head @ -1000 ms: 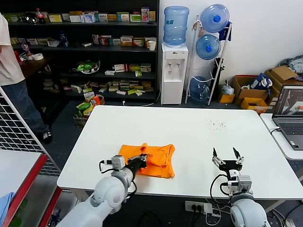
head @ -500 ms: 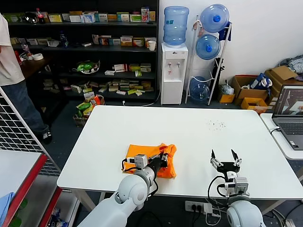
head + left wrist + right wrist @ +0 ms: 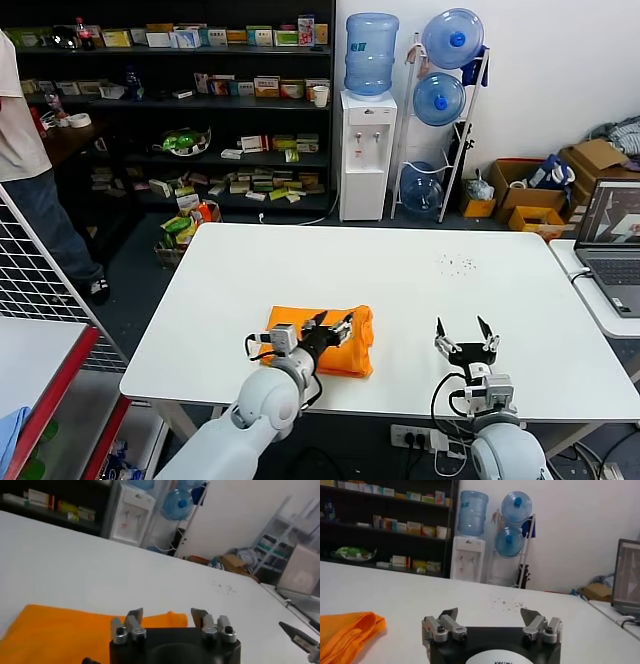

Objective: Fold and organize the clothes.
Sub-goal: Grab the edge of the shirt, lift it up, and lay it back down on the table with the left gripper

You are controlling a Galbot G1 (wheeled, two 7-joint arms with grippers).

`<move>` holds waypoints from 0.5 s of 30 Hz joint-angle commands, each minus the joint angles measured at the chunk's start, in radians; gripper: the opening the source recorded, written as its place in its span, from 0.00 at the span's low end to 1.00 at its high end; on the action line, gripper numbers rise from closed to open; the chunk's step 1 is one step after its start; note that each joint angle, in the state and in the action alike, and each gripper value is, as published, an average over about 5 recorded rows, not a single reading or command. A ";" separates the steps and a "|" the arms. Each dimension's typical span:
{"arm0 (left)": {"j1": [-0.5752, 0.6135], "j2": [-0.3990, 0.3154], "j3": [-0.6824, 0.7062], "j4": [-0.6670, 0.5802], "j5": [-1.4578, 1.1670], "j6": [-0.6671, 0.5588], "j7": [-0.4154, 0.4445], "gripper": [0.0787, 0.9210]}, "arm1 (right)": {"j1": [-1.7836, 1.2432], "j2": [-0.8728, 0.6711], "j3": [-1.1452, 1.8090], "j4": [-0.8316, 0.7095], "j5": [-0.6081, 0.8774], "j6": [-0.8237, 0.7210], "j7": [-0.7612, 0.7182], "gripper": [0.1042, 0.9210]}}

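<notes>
1. The left hand (image 3: 331,325) and its arm cover the near middle of the orange T-shirt (image 3: 352,345); no logo shows on it.
2. In the left wrist view the T-shirt (image 3: 45,635) is cut off at the edge beside the hand.
3. The laptop (image 3: 612,240) beyond the tabletop (image 3: 420,290) is cut off.

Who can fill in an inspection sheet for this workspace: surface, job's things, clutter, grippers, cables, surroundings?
Surface: white table, small dark specks far right.
Job's things: orange T-shirt folded near the front edge.
Clutter: nothing seen.
Grippers: left gripper open over the T-shirt; right gripper open above bare table.
Cables: black leads on both wrists; power strip under the table.
Surroundings: shelves, water dispenser, laptop, person.
</notes>
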 commanded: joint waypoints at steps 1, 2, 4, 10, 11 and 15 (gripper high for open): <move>0.062 0.277 -0.102 -0.062 0.025 0.033 0.149 0.76 | -0.001 -0.015 -0.011 -0.003 0.004 0.006 -0.015 0.88; 0.070 0.304 -0.114 -0.067 0.026 0.050 0.172 0.79 | -0.002 -0.018 -0.013 -0.005 0.006 0.008 -0.018 0.88; 0.083 0.347 -0.139 -0.070 0.026 0.078 0.220 0.84 | -0.003 -0.024 -0.016 -0.008 0.010 0.010 -0.024 0.88; 0.074 0.373 -0.176 -0.010 -0.014 0.137 0.312 0.88 | -0.005 -0.029 -0.019 -0.012 0.008 0.012 -0.041 0.88; 0.069 0.368 -0.176 0.003 -0.027 0.146 0.323 0.88 | -0.007 -0.029 -0.019 -0.012 0.007 0.012 -0.042 0.88; 0.041 0.330 -0.169 0.049 -0.077 0.168 0.352 0.88 | -0.012 -0.028 -0.017 -0.014 0.005 0.014 -0.045 0.88</move>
